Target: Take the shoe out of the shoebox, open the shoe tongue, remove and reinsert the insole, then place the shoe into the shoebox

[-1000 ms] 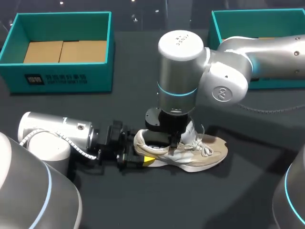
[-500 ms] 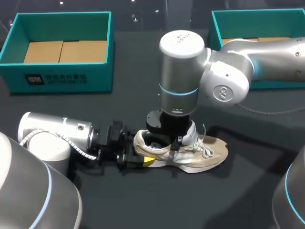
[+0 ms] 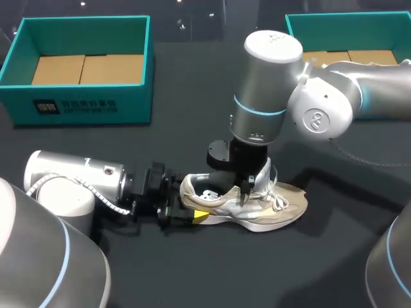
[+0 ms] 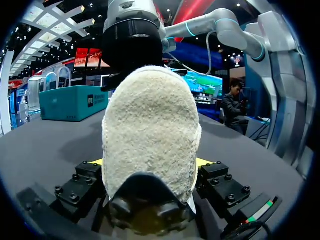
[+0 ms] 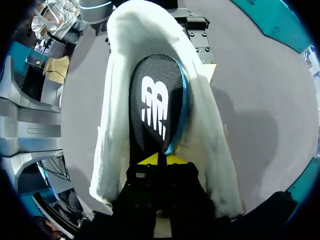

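- head view: shoe (image 3: 273,208) stands on its sole on the table (image 3: 212,269), outside both boxes; left shoebox (image 3: 83,106) and right shoebox (image 3: 290,38) are well beyond the shoe, on its far side.
- left gripper (image 4: 150,161): at the shoe's heel, fingers clamped on it from both sides.
- right gripper (image 5: 157,159): in the shoe's opening, over the black insole (image 5: 155,100); yellow tips closed on the insole, its edge pinched between them. white tongue (image 3: 263,174) stands upright just toe-side of it.
- insole: lying in the shoe, heel end in plain sight.
- step in hand, as judged: taking out the insole; insole not yet out.
- to do it well: hold the heel clamp firm and do not lift the shoe. keep the pinch on the insole and draw it up out of the shoe.
- hidden: insole's forepart and tongue's root, under the right gripper.
- cannot tell: whether the tips touch the tongue.
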{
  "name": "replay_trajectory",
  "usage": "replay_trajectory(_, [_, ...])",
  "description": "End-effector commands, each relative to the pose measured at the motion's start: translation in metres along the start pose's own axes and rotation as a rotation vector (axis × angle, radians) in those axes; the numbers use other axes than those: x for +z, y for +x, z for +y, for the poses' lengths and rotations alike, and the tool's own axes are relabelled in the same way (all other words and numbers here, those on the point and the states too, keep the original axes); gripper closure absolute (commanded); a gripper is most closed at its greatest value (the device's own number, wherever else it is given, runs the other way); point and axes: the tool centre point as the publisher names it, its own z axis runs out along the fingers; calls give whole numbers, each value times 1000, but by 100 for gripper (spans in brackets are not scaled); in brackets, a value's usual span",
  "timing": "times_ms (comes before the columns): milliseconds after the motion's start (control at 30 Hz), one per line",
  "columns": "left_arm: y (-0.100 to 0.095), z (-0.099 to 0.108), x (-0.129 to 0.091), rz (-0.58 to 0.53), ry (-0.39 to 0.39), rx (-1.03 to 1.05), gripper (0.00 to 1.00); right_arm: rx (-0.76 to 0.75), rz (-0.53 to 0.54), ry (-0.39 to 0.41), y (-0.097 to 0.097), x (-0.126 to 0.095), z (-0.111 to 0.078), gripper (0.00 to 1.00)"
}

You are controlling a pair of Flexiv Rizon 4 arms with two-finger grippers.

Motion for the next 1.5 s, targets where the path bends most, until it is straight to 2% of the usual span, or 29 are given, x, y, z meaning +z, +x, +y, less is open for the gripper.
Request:
replay_trajectory(33, [0, 4, -1, -3, 0, 0, 100, -19, -2, -71, 5, -10, -14, 100])
replay_trajectory(567, [0, 4, -1, -3, 0, 0, 100, -114, -20, -210, 4, -33, -17, 100])
replay_trajectory(1000, [0, 4, -1, -3, 0, 0, 100, -190, -28, -272, 8, -37, -15, 100])
replay_trajectory(1167, [0, 4, -1, -3, 0, 0, 100, -228, -49, -303, 9, -44, -12, 100])
replay_trajectory(1500, [0, 4, -1, -3, 0, 0, 100, -300, -78, -280, 18, -65, 7, 100])
